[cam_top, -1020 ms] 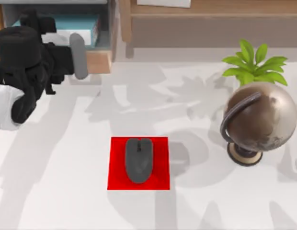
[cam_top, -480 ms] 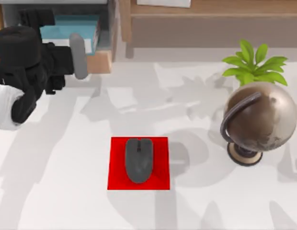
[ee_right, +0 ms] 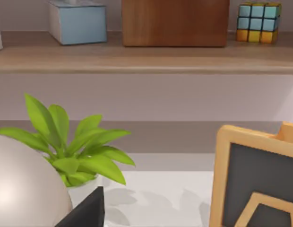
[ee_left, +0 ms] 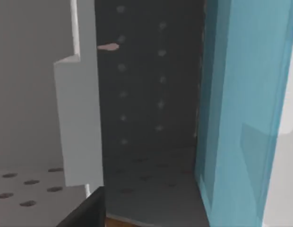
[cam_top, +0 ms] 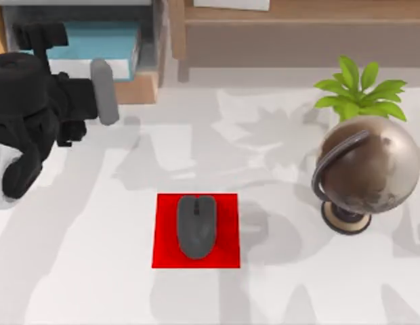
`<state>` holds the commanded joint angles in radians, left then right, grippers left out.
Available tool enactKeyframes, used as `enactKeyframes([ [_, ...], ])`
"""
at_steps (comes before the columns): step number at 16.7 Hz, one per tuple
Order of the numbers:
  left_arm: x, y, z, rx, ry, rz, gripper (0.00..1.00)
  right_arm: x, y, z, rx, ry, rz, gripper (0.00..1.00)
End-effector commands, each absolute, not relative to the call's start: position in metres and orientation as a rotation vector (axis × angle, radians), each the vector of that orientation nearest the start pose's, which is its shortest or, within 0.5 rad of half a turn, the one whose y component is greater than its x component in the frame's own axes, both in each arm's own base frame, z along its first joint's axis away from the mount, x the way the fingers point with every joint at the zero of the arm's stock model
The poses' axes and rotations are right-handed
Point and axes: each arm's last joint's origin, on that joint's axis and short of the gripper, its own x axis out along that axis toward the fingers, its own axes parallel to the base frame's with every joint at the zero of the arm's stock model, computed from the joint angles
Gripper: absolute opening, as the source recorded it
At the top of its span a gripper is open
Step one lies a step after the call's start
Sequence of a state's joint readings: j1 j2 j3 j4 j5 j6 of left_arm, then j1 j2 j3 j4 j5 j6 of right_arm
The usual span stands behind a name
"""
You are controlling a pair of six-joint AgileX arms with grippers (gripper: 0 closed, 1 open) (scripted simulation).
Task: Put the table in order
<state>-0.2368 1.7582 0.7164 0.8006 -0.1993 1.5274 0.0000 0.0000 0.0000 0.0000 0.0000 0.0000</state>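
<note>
The plain white matte table (cam_top: 81, 271) spans most of the top view. The bronze globe (cam_top: 368, 167) half-hides a green leafy plant (cam_top: 359, 89). A dark grey mouse (cam_top: 196, 225) lies on a red square mat (cam_top: 162, 254). At the far left is the left gripper (cam_top: 101, 91), its grip hard to make out.

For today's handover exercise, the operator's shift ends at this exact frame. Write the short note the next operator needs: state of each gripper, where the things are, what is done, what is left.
Left gripper: at the table's far left, by an open compartment of the light-wood shelf unit, with a blue box inside. Fingers not readable.
Right arm: parked; its wrist camera faces the plant and shelf.
Mouse sits on the red mat, centre front. Globe and plant stand at the right.
Done: mouse is on the mat.
Left: probably sort out the compartment.
</note>
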Motion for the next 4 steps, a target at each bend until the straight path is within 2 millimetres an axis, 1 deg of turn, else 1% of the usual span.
enactKeyframes([
  [2, 0.3243, -0.0740, 0.1495, 1.561, 0.180, -0.214, 1.00, 0.1057, -0.0012, 0.1600, 0.000, 0.000, 0.000, 1.00],
  [4, 0.3204, -0.0745, 0.1467, 1.565, 0.187, -0.224, 1.00, 0.1057, -0.0012, 0.1600, 0.000, 0.000, 0.000, 1.00],
])
